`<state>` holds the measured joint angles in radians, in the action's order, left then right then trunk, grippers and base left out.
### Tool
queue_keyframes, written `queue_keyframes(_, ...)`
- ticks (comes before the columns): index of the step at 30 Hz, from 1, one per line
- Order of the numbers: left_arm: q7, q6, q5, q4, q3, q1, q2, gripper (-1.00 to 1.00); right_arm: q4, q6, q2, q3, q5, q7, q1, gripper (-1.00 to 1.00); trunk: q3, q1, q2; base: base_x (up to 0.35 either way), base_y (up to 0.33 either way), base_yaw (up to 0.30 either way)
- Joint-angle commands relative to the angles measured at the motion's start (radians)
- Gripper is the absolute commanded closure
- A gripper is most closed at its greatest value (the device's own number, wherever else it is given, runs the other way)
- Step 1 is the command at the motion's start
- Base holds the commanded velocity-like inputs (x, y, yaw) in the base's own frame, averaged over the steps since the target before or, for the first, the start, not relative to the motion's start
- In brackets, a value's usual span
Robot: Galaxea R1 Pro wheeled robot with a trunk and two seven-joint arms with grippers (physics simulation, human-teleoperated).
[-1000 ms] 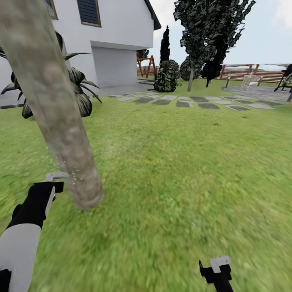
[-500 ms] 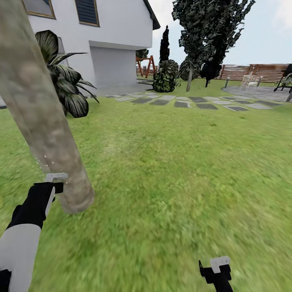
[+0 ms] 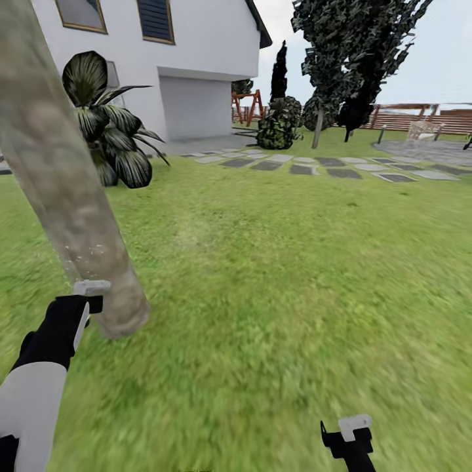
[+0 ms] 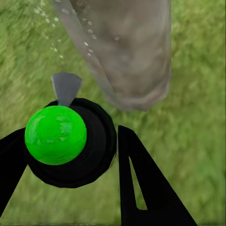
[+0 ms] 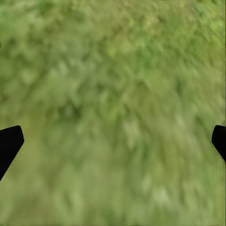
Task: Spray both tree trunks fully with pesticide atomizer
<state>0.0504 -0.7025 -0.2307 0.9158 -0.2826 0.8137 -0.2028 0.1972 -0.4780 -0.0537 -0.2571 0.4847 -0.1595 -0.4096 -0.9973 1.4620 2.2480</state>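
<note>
Left gripper [image 4: 70,155] clamps the glossy green-domed, black-bodied atomizer [image 4: 55,135]; mottled, smooth tree trunk [image 3: 62,170] now carries fewer white specks [image 4: 87,44]; right gripper [image 5: 113,141] fingers apart over blotchy grass [image 3: 295,262].

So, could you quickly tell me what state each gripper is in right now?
Left gripper: shut on the pesticide atomizer, its nozzle towards the tree trunk.
Right gripper: open, holding nothing, over the grass.
</note>
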Motion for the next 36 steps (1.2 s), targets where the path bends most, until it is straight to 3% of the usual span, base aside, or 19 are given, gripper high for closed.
queue_keyframes(1,0.000,-0.001,-0.001,0.000,-0.001,0.000,0.000,1.00,0.000,0.000,0.000,0.001,0.000,0.000,0.000,-1.00,0.000,0.000,0.000,0.000,-0.273,0.216)
queue_keyframes(9,0.004,-0.027,-0.005,-0.001,-0.001,-0.005,-0.009,1.00,-0.001,0.000,-0.002,-0.001,0.000,0.000,0.000,-1.00,0.000,0.000,0.000,0.030,-0.273,0.023)
queue_keyframes(16,0.026,-0.020,-0.009,-0.002,-0.018,-0.106,-0.016,1.00,0.000,0.000,0.000,0.000,0.000,0.001,0.000,-1.00,0.000,0.000,0.000,0.129,-0.263,0.006)
queue_keyframes(22,0.046,-0.012,-0.005,-0.039,-0.063,-0.111,-0.017,1.00,-0.001,0.000,0.002,0.001,0.000,0.002,0.000,-1.00,-0.002,0.000,0.000,0.266,-0.170,0.229)
queue_keyframes(29,0.052,-0.006,-0.003,-0.057,-0.066,-0.111,-0.003,1.00,-0.001,0.001,0.001,0.001,0.000,0.002,0.000,-1.00,-0.004,0.000,0.000,0.309,-0.098,0.266)
queue_keyframes(32,0.079,0.068,-0.002,-0.111,-0.066,-0.111,-0.004,1.00,-0.001,0.000,0.001,0.001,0.000,0.002,0.000,-1.00,-0.005,0.000,0.000,0.319,-0.098,0.184)
queue_keyframes(36,0.096,0.104,-0.001,-0.182,-0.063,-0.111,0.000,1.00,-0.003,0.001,0.000,0.001,0.000,0.002,0.000,-1.00,-0.005,0.000,0.000,0.315,-0.108,0.029)
